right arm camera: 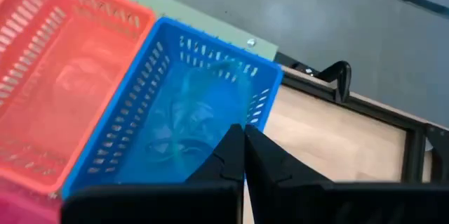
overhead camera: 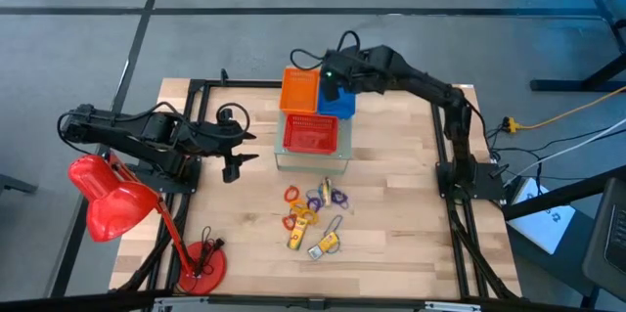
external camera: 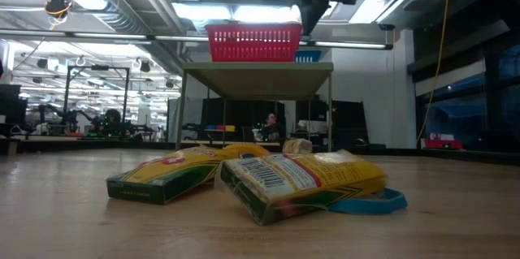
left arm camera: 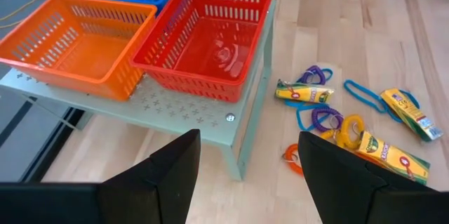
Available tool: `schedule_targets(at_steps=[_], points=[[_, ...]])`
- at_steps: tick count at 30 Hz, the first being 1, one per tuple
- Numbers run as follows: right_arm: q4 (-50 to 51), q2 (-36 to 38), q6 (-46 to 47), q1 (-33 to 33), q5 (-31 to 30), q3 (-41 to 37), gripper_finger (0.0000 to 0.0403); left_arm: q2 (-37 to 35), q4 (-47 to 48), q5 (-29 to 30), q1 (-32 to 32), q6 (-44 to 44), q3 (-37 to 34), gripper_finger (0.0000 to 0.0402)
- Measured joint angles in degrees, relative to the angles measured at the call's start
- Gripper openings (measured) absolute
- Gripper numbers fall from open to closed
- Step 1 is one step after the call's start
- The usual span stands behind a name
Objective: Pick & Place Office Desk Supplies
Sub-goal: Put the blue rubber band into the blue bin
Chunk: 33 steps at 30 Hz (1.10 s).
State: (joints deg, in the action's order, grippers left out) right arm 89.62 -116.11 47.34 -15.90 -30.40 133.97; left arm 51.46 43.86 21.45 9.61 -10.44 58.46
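The supplies (overhead camera: 313, 216) lie loose on the wooden table in front of the basket stand. They are small yellow crayon boxes (left arm camera: 303, 94) (left arm camera: 382, 152) (external camera: 301, 182) and thin purple (left arm camera: 316, 75), blue (left arm camera: 361, 92), yellow (left arm camera: 349, 127) and orange loops (left arm camera: 291, 157). My left gripper (overhead camera: 233, 156) (left arm camera: 245, 182) is open and hovers left of the stand, facing the baskets and the supplies. My right gripper (overhead camera: 331, 79) (right arm camera: 243, 147) is shut, with nothing seen between its fingers, and hangs above the blue basket (right arm camera: 196, 112). Faint blue loops show on that basket's floor.
A grey-green stand (left arm camera: 196, 108) carries the orange (overhead camera: 300, 90), blue (overhead camera: 340, 105) and red baskets (overhead camera: 310, 134). A big red desk lamp (overhead camera: 112, 200) stands at the table's near left, on its round base (overhead camera: 201, 265). Black frame rails run along the table's sides. Bare wood lies right of the supplies.
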Motion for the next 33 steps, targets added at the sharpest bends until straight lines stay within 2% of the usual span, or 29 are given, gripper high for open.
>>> schedule_targets(at_steps=[12,15,25,28,31,33], points=[[-3.7,-1.7,-7.0,-2.8,4.8,0.0,0.0008,0.0,-0.2,-0.2,0.0,-0.4,0.0,0.0239],[-3.7,-1.7,-7.7,-2.9,4.2,0.0,0.0039,0.0,-0.2,-0.7,0.0,-0.5,0.0,0.0239],[-3.7,-1.6,-8.8,-3.4,4.3,0.0,0.0188,0.0,-0.3,-2.0,0.0,-0.9,0.0,0.0239],[-3.4,-1.1,-8.7,-3.1,3.7,0.0,0.0213,0.0,-0.3,-2.9,0.0,-0.8,0.0,0.0239],[-1.9,-0.3,-7.7,-3.1,3.2,0.0,0.0221,0.0,-0.3,-3.7,0.0,-0.8,0.0,0.0239],[-2.0,-0.1,-7.5,-3.2,5.0,0.1,0.0222,0.0,-0.3,-4.5,0.0,-0.8,0.0,0.0239]])
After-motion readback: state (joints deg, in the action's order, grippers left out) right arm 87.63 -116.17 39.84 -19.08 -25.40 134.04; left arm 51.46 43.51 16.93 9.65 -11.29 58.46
